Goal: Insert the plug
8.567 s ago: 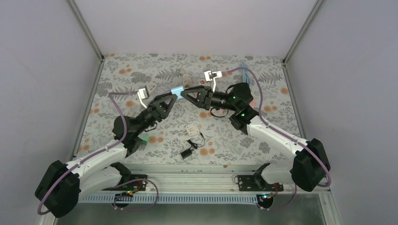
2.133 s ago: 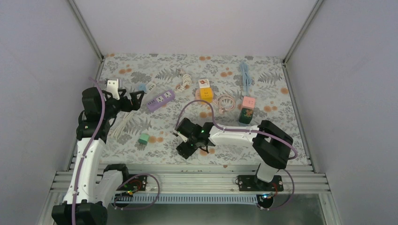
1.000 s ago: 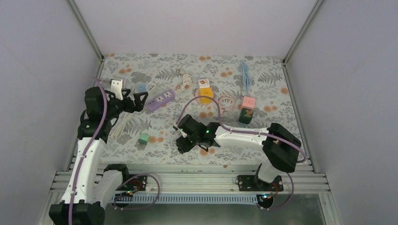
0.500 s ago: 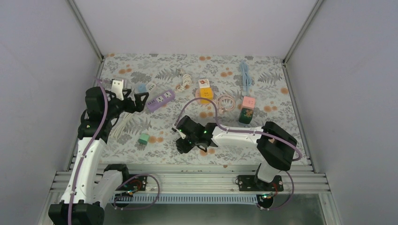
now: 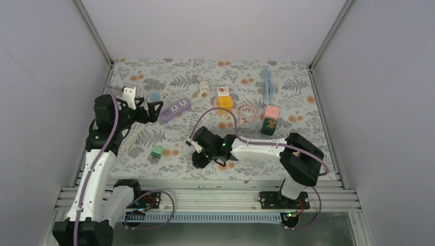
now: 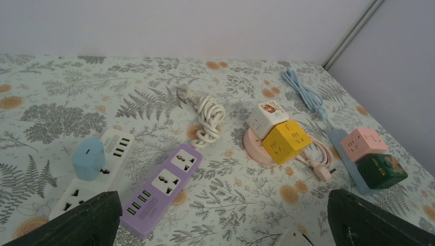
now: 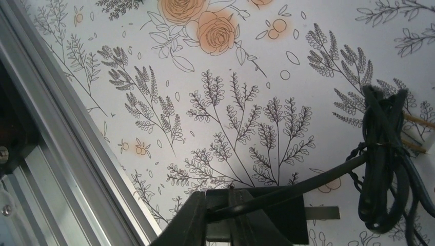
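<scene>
Down at the near edge of the table point(image 5: 308, 154), the right gripper point(image 5: 199, 158) sits low with its fingers drawn close together on the body of the black plug point(image 7: 295, 218). It looks pinched on the plug, though how firmly the pads bear cannot be told. The metal prong point(image 7: 324, 212) sticks out sideways from the fingers, level with the table rather than pointing down at it. The plug's bundled cord point(image 7: 382, 174) lies just beside it on the table.

Moving outward, the likeliest socket is the purple power strip point(image 5: 176, 108), which lies well apart from this hand, off toward the far-left corner. Its long axis slants from near-left to far-right and its sockets face up. So the move ahead probably turns on two things: carrying the plug away from the near edge toward that corner, and turning the wrist until the prong points down and lines up with a socket along that slant. The cord will trail behind and may drag.

The left gripper point(image 5: 152, 111) is much the nearer hand to the strip. It hovers high above the table near the strip's near-left end with its jaws spread wide and nothing between them, not yet placed to steady the strip. A white strip point(image 6: 115, 146) lies close alongside the purple one. A yellow cube socket point(image 5: 225, 102) and a pink one point(image 5: 271, 111) stand nearer the far edge and could also take the plug, so which target is meant cannot be told.
</scene>
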Robot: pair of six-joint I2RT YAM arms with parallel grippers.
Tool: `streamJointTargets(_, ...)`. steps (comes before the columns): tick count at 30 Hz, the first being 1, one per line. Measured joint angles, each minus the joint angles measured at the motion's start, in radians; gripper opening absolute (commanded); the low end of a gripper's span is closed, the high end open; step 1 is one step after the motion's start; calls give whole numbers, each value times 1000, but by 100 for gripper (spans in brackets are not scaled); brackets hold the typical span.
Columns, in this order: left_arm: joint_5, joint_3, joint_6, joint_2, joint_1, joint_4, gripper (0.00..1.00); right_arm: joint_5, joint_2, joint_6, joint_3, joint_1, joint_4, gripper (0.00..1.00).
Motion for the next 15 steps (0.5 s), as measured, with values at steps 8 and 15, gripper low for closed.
streamJointTargets(8, 1, -1, 0, -3, -11, 2, 100, -3, 8, 2, -1, 0, 30, 4)
streamJointTargets(15, 8, -18, -1, -54, -31, 34, 100, -29, -50, 16, -4, -35, 21, 4)
